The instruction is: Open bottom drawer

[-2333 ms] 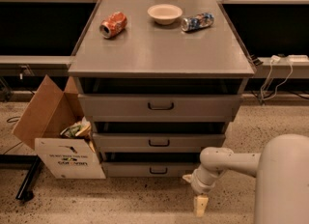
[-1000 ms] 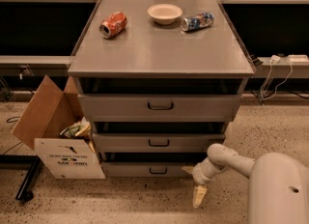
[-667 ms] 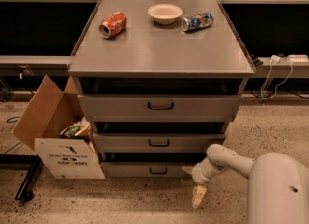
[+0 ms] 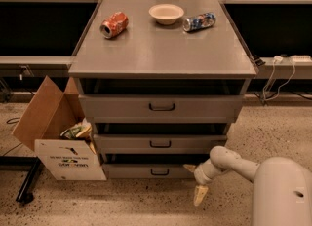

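The grey metal cabinet has three drawer fronts. The bottom drawer (image 4: 146, 171) is the lowest and narrowest front, with a small dark loop handle (image 4: 159, 172). It looks pushed in, near flush under the middle drawer (image 4: 160, 143). My gripper (image 4: 196, 182) hangs on the white arm just right of the bottom drawer's right end, close to the floor. One finger (image 4: 200, 195) points down, another reaches left toward the drawer's corner. It holds nothing that I can see.
An open cardboard box (image 4: 58, 144) with rubbish stands on the floor left of the cabinet, partly in front of the bottom drawer's left end. On top lie a red can (image 4: 114, 25), a bowl (image 4: 166, 13) and a blue can (image 4: 199, 21). My white base (image 4: 282, 193) fills the lower right.
The gripper and arm have moved forward and down toward the drawer's right corner since 2.3 s ago. The drawers have not moved.
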